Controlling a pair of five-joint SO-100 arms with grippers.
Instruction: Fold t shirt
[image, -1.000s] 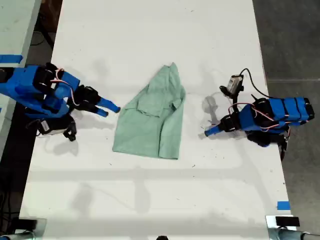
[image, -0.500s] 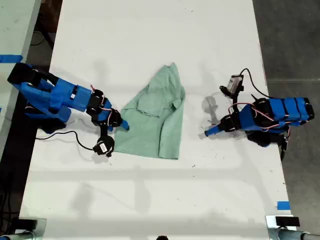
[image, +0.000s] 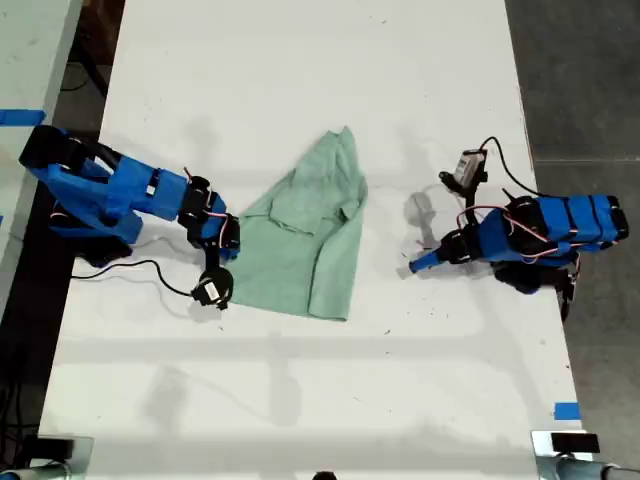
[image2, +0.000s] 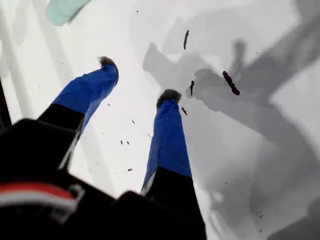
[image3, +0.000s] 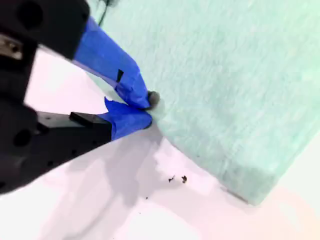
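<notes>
Both grippers down: my second gripper (image3: 149, 109) pinched on the t shirt (image: 305, 235) edge (exterior view's left), my first gripper (image2: 137, 80) spread over bare table (image: 300, 400).

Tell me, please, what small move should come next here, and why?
Probably lift my second gripper slightly and carry the t shirt edge toward the exterior view's right: its tips look closed at that edge, while my first gripper sits open over bare table.
</notes>
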